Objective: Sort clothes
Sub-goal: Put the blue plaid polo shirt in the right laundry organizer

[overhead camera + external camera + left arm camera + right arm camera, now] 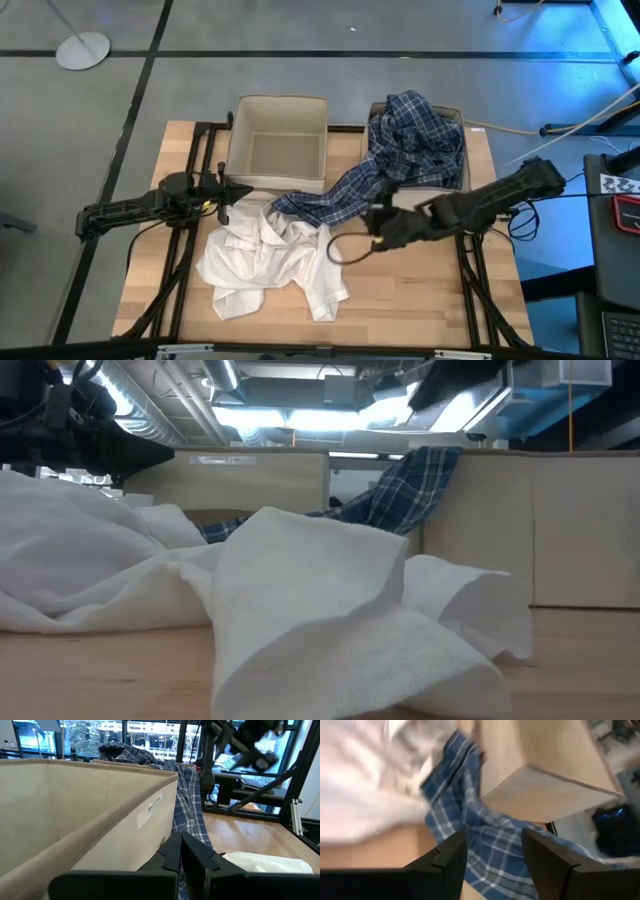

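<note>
2 beige boxes (277, 150); plaid shirt (400, 150) drapes between. Right end effector (378, 222) open, left end effector (222, 194) closed.

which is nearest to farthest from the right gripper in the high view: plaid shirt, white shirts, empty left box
From the right gripper, over the table's right half:
1. Plaid shirt, right beside it, trailing out of the right box.
2. White shirts, heaped at centre, toward the left.
3. Empty left box, at the far left rear.

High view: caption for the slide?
Blue-and-white plaid shirt spills from right beige fabric box; open right gripper hovers nearby.
</note>
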You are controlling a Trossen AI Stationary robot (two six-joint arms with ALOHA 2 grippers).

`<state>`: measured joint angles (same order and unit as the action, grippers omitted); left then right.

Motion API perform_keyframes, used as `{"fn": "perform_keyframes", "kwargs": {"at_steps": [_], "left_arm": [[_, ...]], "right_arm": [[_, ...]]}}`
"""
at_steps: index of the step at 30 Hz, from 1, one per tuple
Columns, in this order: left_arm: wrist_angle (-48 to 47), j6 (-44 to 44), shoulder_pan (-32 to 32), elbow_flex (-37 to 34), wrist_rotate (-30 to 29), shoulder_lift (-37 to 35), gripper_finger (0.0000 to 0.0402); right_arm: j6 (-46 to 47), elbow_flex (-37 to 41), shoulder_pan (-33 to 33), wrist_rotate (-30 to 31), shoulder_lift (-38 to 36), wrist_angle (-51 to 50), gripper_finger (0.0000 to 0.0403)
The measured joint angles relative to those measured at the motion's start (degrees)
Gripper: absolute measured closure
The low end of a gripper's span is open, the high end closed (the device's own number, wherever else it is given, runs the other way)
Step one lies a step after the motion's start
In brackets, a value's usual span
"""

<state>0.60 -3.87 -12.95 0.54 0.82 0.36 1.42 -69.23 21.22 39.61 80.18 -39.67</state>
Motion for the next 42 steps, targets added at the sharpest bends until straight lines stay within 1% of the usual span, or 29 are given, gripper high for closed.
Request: {"fn": "perform_keyframes", "kwargs": {"at_steps": [3, 8, 11, 13, 23, 25, 28, 33, 40, 42], "left_arm": [[0.0, 0.0, 0.0, 0.0, 0.0, 0.0, 0.0398], [0.0, 0.0, 0.0, 0.0, 0.0, 0.0, 0.0398], [0.0, -0.1, 0.0, 0.0, 0.0, 0.0, 0.0398], [0.0, -0.1, 0.0, 0.0, 0.0, 0.0, 0.0398], [0.0, 0.0, 0.0, 0.0, 0.0, 0.0, 0.0398], [0.0, 0.0, 0.0, 0.0, 0.0, 0.0, 0.0398], [0.0, 0.0, 0.0, 0.0, 0.0, 0.0, 0.0398], [0.0, -0.1, 0.0, 0.0, 0.0, 0.0, 0.0398], [0.0, -0.2, 0.0, 0.0, 0.0, 0.0, 0.0398], [0.0, -0.2, 0.0, 0.0, 0.0, 0.0, 0.0398]], "right_arm": [[-5.5, 0.0, 0.2, -1.0, 4.1, 0.2, 0.0215], [-16.4, 0.0, 0.1, 0.1, 11.7, 0.0, 0.0215], [-22.2, 0.0, 0.2, 2.4, 15.5, 0.1, 0.0215], [-24.0, 0.0, 0.2, 4.1, 17.5, 0.0, 0.0215], [-24.4, 0.0, 0.1, 5.0, 24.1, -0.7, 0.0215], [-24.3, 0.0, -0.3, 6.6, 25.2, -0.6, 0.0215], [-24.4, 0.0, -0.9, 10.5, 26.7, -0.5, 0.0215], [-24.4, 0.0, -2.7, 10.6, 28.3, 0.1, 0.0215], [-24.3, 0.0, -5.6, 11.9, 28.6, 4.5, 0.0216], [-24.2, 0.0, -6.4, 12.1, 28.6, 5.6, 0.0222]]}}
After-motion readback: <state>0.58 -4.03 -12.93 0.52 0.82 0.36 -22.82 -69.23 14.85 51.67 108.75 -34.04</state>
